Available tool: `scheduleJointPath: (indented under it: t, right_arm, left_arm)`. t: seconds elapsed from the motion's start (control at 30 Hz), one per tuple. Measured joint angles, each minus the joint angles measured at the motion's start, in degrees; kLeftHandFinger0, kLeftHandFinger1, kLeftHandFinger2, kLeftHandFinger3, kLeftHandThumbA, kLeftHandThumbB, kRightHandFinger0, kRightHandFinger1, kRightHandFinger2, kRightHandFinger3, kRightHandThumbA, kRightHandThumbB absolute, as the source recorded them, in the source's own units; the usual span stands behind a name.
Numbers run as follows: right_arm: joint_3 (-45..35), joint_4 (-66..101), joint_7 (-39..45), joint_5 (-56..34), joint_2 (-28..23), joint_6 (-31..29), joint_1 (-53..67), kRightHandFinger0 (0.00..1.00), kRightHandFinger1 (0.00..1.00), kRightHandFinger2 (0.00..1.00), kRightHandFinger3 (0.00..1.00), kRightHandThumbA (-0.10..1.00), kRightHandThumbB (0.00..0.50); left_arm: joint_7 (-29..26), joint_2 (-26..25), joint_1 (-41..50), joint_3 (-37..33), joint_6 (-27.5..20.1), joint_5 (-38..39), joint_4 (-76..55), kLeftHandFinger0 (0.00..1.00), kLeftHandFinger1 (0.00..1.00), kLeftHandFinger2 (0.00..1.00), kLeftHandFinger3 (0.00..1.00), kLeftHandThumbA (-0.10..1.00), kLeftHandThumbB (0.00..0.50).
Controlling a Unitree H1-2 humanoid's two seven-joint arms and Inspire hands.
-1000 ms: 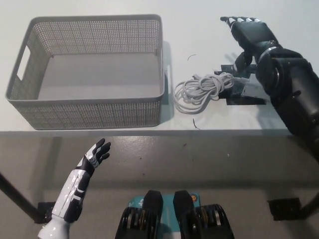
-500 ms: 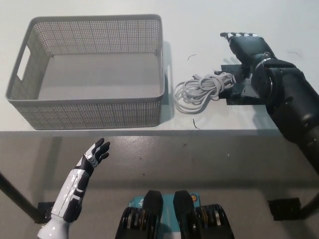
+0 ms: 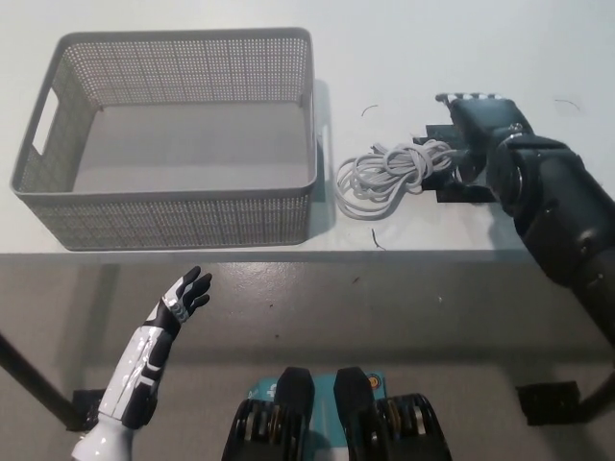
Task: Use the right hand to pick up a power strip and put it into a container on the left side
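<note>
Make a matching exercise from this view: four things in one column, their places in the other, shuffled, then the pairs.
1. basket
2. coiled cord
3. left hand
4. right hand

A. over the white power strip
B. below the table edge, lower left
C. table's left part, empty
D. just right of the basket

Pairs: 1-C, 2-D, 3-B, 4-A

Bright, even overhead light washes my desk (image 3: 192,14) almost white; soft shadows fall toward three o'clock beside the basket (image 3: 173,134). Focus stays sharp throughout.
</note>
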State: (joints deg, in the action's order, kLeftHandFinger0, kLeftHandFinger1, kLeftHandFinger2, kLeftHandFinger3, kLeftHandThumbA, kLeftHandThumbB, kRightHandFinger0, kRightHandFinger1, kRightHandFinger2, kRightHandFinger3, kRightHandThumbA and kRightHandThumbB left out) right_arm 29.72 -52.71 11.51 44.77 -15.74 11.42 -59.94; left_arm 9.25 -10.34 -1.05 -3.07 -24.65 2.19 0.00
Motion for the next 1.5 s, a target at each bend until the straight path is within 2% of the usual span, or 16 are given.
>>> scheduleJointPath:
  t: [0.13, 0.2, 0.23, 0.27, 0.3, 0.33, 0.43, 0.5, 0.6, 0.77, 0.87, 0.97, 1.1, 1.2, 1.33, 1.5]
  right_arm:
    - [0.8, -5.2, -3.8, 0.1, 2.1, -0.8, -0.9, 1.00, 1.00, 1.00, 1.00, 0.60, 0.360]
    - [1.3, -6.8, -5.5, 0.1, 2.9, -1.1, -0.8, 1.00, 1.00, 1.00, 1.00, 0.38, 0.319]
    - [1.5, -7.6, -6.5, 0.1, 3.3, -1.2, -0.7, 0.59, 0.58, 0.59, 0.69, 0.09, 0.309]
    - [1.8, -8.2, -7.5, 0.1, 3.6, -1.3, -0.5, 0.34, 0.35, 0.41, 0.51, -0.06, 0.295]
    - [2.0, -8.9, -8.6, 0.1, 3.8, -1.5, -0.4, 0.24, 0.29, 0.36, 0.45, -0.09, 0.290]
    - [2.3, -9.6, -9.6, 0.1, 4.0, -1.7, -0.1, 0.01, 0.06, 0.37, 0.34, -0.10, 0.228]
    - [2.8, -11.1, -13.3, 0.2, 4.1, -2.5, 0.4, 0.00, 0.19, 0.73, 0.49, -0.10, 0.250]
    - [3.0, -11.7, -15.3, 0.2, 4.1, -3.1, 0.4, 0.00, 0.17, 0.70, 0.49, -0.10, 0.243]
    - [3.5, -13.1, -18.9, 0.2, 4.1, -4.2, 0.5, 0.00, 0.18, 0.74, 0.59, -0.10, 0.192]
    - [4.5, -15.2, -23.5, 0.2, 4.1, -6.2, 0.7, 0.00, 0.18, 0.71, 0.80, -0.10, 0.233]
    - [5.1, -16.2, -25.8, 0.2, 4.1, -7.3, 0.7, 0.00, 0.13, 0.70, 0.75, -0.10, 0.237]
    - [6.0, -17.2, -28.5, 0.2, 4.1, -8.6, 0.7, 0.00, 0.11, 0.71, 0.68, -0.10, 0.185]
    - [7.0, -18.2, -31.7, 0.6, 4.1, -9.9, 0.7, 0.00, 0.06, 0.68, 0.61, -0.10, 0.208]
    - [7.5, -18.7, -33.7, 1.1, 4.0, -10.8, 0.7, 0.00, 0.06, 0.68, 0.64, -0.10, 0.261]
    - [8.4, -19.1, -36.1, 1.5, 3.9, -11.6, 0.5, 0.00, 0.13, 0.72, 0.76, -0.10, 0.237]
    - [8.9, -19.0, -40.3, 2.4, 3.0, -13.9, -0.7, 0.00, 0.14, 0.75, 0.77, -0.10, 0.178]
  left_arm:
    - [0.0, 0.0, 0.0, 0.0, 0.0, 0.0, 0.0, 1.00, 1.00, 1.00, 1.00, 1.00, 0.202]
    - [0.0, 0.1, 0.0, -0.1, 0.0, 0.0, 0.0, 1.00, 1.00, 1.00, 1.00, 1.00, 0.203]
    - [0.0, 0.1, 0.1, -0.1, 0.0, 0.0, 0.1, 1.00, 1.00, 1.00, 1.00, 1.00, 0.210]
    - [0.0, 0.1, 0.2, -0.1, 0.1, 0.0, 0.1, 1.00, 1.00, 1.00, 1.00, 1.00, 0.213]
    - [0.0, 0.1, 0.2, -0.1, 0.1, 0.0, 0.1, 1.00, 1.00, 1.00, 1.00, 1.00, 0.213]
    - [0.0, 0.1, 0.2, -0.1, 0.1, 0.0, 0.1, 1.00, 1.00, 1.00, 1.00, 1.00, 0.212]
    - [0.0, 0.1, 0.2, -0.1, 0.1, 0.0, 0.2, 1.00, 1.00, 1.00, 1.00, 1.00, 0.212]
    - [0.0, 0.1, 0.2, -0.1, 0.1, 0.0, 0.2, 1.00, 1.00, 1.00, 1.00, 1.00, 0.209]
    - [0.0, 0.1, 0.2, -0.1, 0.1, 0.0, 0.3, 1.00, 1.00, 1.00, 1.00, 1.00, 0.202]
    - [0.0, 0.1, 0.2, -0.1, 0.1, 0.0, 0.4, 1.00, 1.00, 1.00, 1.00, 1.00, 0.206]
    - [0.0, 0.1, 0.2, -0.1, 0.1, 0.0, 0.4, 1.00, 1.00, 1.00, 1.00, 1.00, 0.205]
    - [0.0, 0.1, 0.2, -0.1, 0.1, 0.0, 0.4, 1.00, 1.00, 1.00, 1.00, 1.00, 0.196]
    - [0.0, 0.1, 0.2, -0.1, 0.1, 0.0, 0.5, 1.00, 1.00, 1.00, 1.00, 1.00, 0.196]
    - [0.0, 0.1, 0.2, -0.1, 0.1, 0.0, 0.5, 1.00, 1.00, 1.00, 1.00, 1.00, 0.197]
    - [0.0, 0.1, 0.2, -0.1, 0.1, 0.0, 0.5, 1.00, 1.00, 1.00, 1.00, 1.00, 0.200]
    - [0.0, 0.1, 0.2, -0.1, 0.1, 0.0, 0.5, 1.00, 1.00, 1.00, 1.00, 1.00, 0.204]
